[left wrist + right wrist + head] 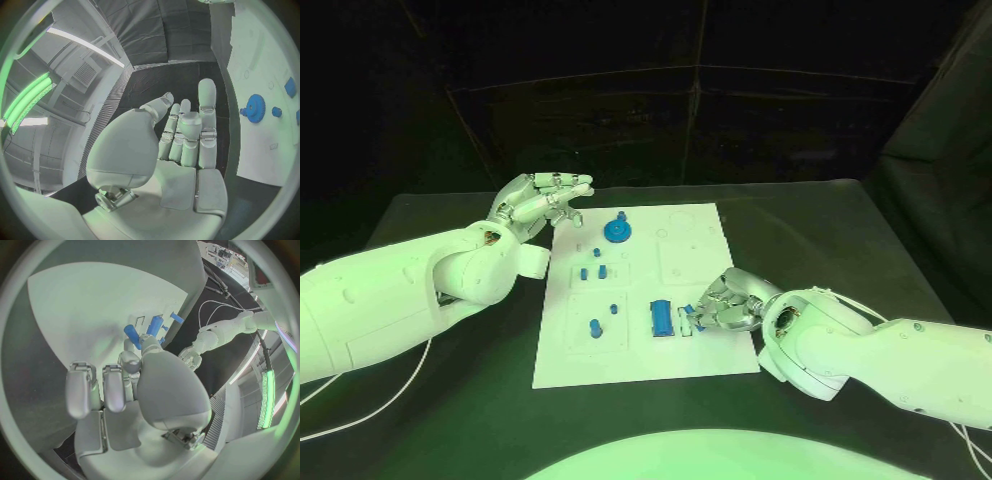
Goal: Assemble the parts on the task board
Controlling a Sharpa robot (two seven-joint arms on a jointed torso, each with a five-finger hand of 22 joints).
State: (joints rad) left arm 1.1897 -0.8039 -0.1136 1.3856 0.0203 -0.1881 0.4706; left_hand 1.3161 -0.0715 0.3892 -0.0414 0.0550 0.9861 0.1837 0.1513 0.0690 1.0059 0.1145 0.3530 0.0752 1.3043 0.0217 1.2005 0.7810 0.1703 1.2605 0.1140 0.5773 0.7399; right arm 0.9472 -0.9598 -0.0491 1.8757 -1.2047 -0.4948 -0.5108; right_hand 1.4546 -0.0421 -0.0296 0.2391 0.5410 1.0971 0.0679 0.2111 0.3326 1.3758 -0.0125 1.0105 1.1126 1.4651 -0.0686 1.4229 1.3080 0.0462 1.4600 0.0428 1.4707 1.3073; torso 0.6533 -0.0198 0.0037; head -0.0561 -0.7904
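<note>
Right hand fingers touch small blue part on task board.

Surface: black table, dark backdrop behind.
On it: white task board, flat at centre; white cable near left arm.

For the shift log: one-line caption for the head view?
Right hand at a small blue part on the white board; left hand open beyond its far-left corner.

White arms, seemingly silver hands.
</note>
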